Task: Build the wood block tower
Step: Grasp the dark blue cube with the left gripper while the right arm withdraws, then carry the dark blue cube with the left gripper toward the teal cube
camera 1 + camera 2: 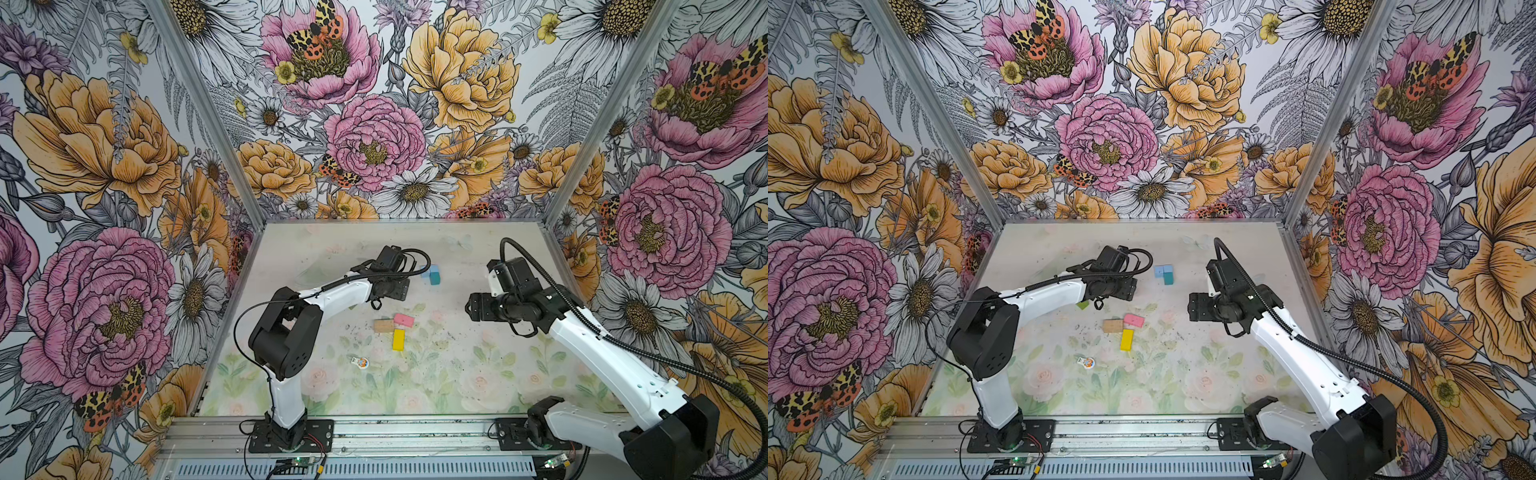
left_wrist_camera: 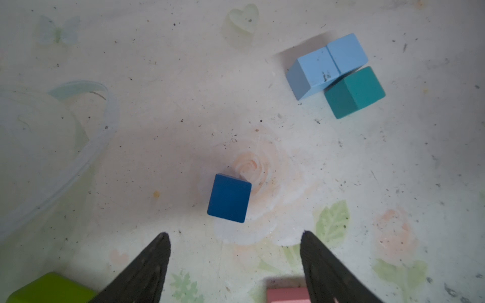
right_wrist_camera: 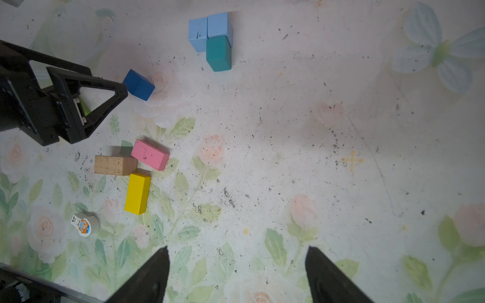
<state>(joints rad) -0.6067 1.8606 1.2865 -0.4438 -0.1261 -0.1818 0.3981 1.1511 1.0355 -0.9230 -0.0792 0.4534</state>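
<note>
With the base of the tower incomplete, the left gripper (image 2: 235, 237) hangs over the lone dark blue cube (image 2: 229, 198) — jaws spread, holding nothing — so the next move calls for descent, closure, and transfer to the cube cluster (image 2: 338, 73); the right gripper (image 3: 236, 251) is likewise parted and empty.

two high views – wrists look down

Four cubes (image 3: 211, 39), four bricks (image 3: 150, 154), one token (image 3: 85, 224), two arms (image 1: 332, 295).
</note>
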